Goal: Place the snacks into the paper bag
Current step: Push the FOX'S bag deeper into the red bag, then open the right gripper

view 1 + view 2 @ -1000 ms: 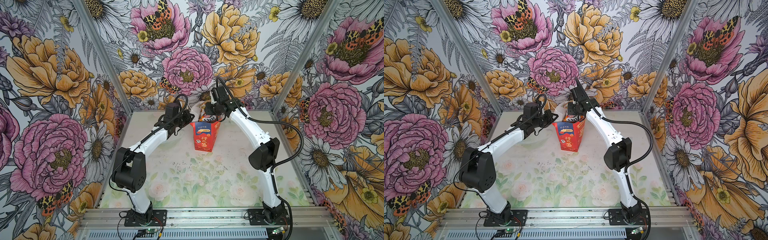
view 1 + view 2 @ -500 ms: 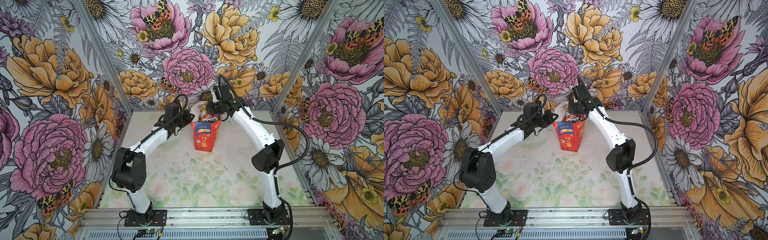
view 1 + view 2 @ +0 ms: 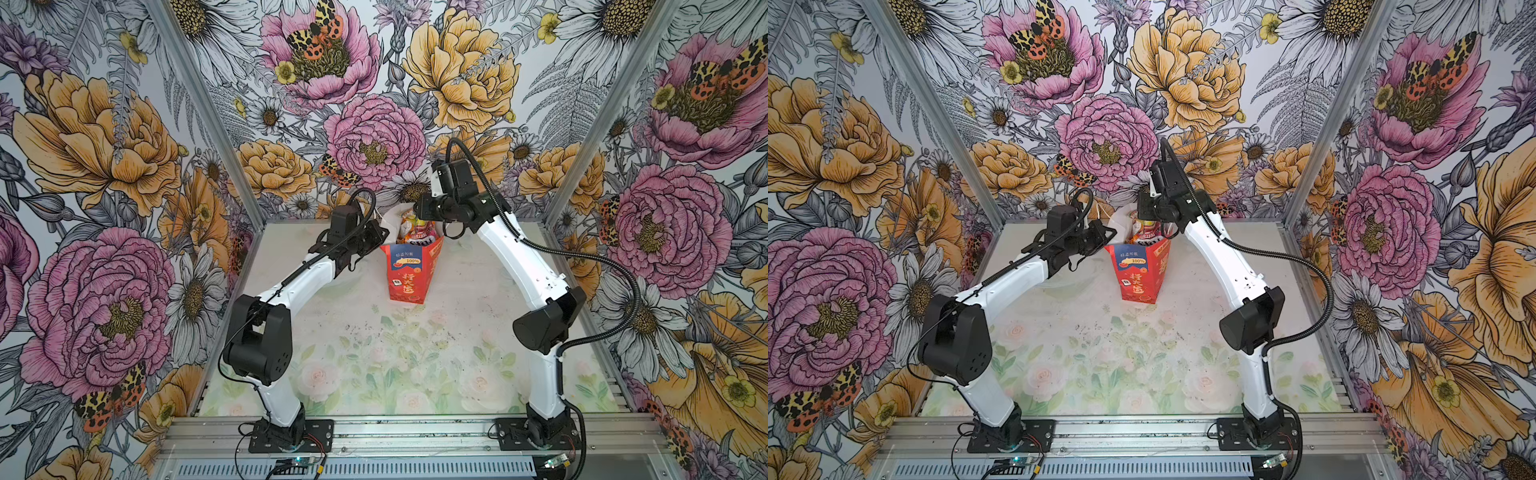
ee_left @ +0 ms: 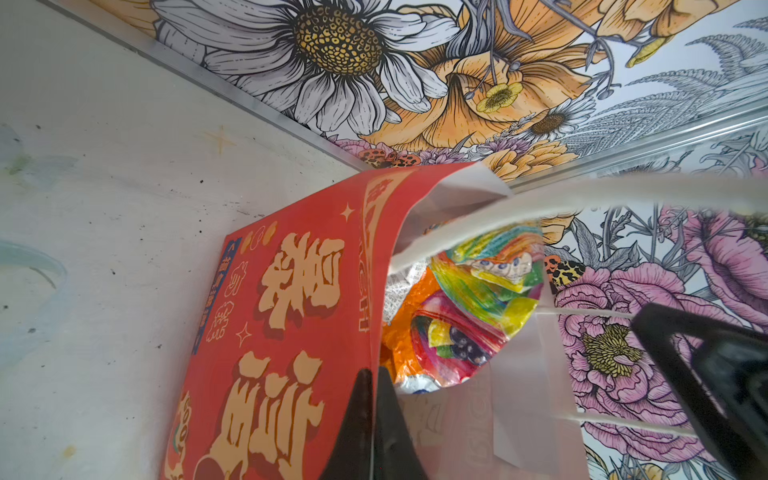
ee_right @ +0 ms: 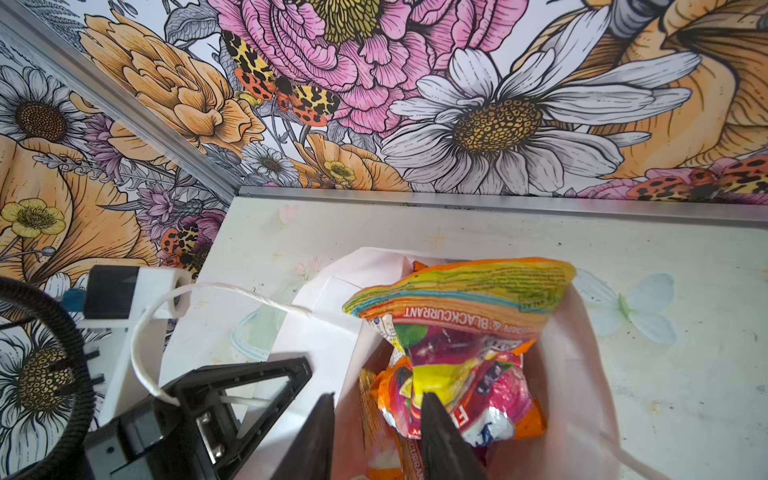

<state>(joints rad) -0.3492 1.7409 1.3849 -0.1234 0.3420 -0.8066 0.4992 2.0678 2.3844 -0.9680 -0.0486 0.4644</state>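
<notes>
The red paper bag stands upright at the back middle of the table, its mouth open. Several snacks fill it, with a yellow-green multicoloured packet on top of orange and magenta ones. My left gripper is shut on the bag's left wall at the rim. My right gripper hangs over the mouth with its jaws apart; one finger lies over the packets and nothing is pinched between them.
A white cord handle loops from the bag over the left gripper's body. The back wall rail runs close behind the bag. The table in front of the bag is bare.
The right arm's elbow has swung out to the right and its wrist has lifted slightly above the bag's mouth. The left arm and the bag have stayed put.
</notes>
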